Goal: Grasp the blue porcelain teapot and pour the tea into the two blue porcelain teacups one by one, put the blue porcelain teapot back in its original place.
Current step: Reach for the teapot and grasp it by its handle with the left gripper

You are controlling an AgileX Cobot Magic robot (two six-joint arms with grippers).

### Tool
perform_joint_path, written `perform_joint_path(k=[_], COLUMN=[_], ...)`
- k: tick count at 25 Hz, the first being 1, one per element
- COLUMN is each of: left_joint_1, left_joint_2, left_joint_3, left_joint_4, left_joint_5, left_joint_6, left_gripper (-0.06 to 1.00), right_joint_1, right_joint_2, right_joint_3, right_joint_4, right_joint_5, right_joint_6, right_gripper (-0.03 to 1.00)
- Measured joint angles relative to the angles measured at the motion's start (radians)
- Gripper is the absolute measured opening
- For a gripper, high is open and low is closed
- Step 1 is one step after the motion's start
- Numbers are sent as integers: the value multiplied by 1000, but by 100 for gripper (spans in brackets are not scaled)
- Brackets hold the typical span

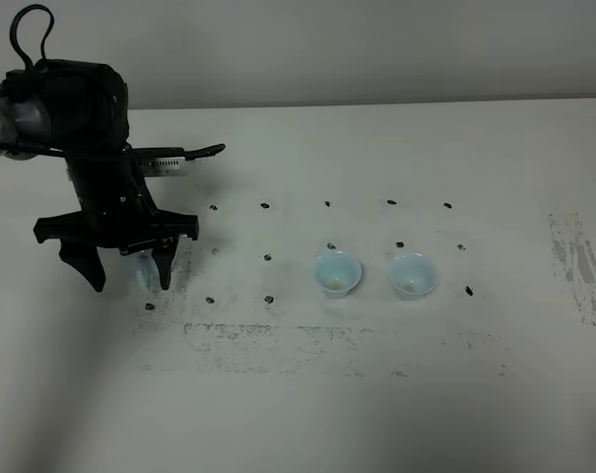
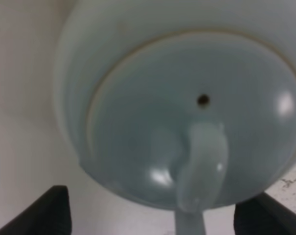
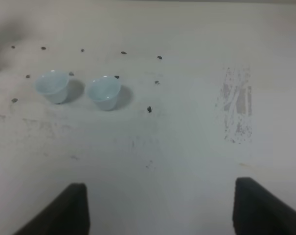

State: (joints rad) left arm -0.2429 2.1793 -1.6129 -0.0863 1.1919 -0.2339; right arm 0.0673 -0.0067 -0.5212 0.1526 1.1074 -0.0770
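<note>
The blue porcelain teapot [image 2: 187,112] fills the left wrist view from close above, showing its lid with a small hole and its loop handle. In the high view only a pale sliver of the teapot [image 1: 144,269] shows under the left arm. My left gripper [image 1: 128,276] hangs over it, open, with one finger on each side and touching nothing. The two blue porcelain teacups [image 1: 338,273] [image 1: 412,275] stand upright side by side to the right, also seen as cups [image 3: 52,86] [image 3: 103,92] in the right wrist view. My right gripper [image 3: 162,210] is open and holds nothing.
The white table [image 1: 376,394] carries a grid of small dark marks [image 1: 266,206] and scuffed grey patches [image 1: 573,261] at the right. The bulky black left arm [image 1: 76,108] rises at the back left.
</note>
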Motion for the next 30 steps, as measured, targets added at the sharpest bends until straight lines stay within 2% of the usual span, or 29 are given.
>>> perform_joint_path(k=[24,30], left_joint_1=[0,0], left_joint_2=[0,0], left_joint_3=[0,0], left_joint_4=[-12,-58], left_joint_5=[-7,-20], left_joint_6=[-48,-51], left_gripper=[3,1], right_joint_1=[0,0], right_joint_2=[0,0], right_joint_3=[0,0], right_joint_4=[0,0], right_joint_5=[0,0], right_joint_6=[0,0], right_gripper=[59,59])
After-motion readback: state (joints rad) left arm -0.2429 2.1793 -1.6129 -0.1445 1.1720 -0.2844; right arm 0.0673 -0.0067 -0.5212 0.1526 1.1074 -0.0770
